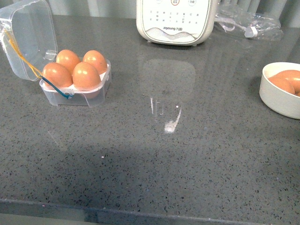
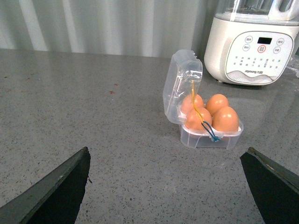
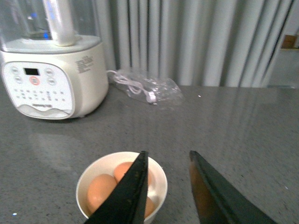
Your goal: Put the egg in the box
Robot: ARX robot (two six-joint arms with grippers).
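The box (image 1: 75, 91) stands on the grey surface (image 1: 197, 159), at the left of the front view. Its clear lid (image 1: 29, 36) is hinged open and tilted back. All four tray cells hold brown eggs (image 1: 86, 75) (they look alike, so the task's egg cannot be singled out). A yellow cord (image 1: 21, 56) runs from the lid down to the box front.

Further eggs (image 3: 100, 191) lie in the white bowl (image 1: 276, 101) at the right. The white cooker (image 1: 176, 23) stands at the back.

Left fingers (image 2: 56, 191): spread wide, empty, well apart from the box.

Right fingers (image 3: 133, 191): parted by a narrow gap, nothing between them, near the bowl.
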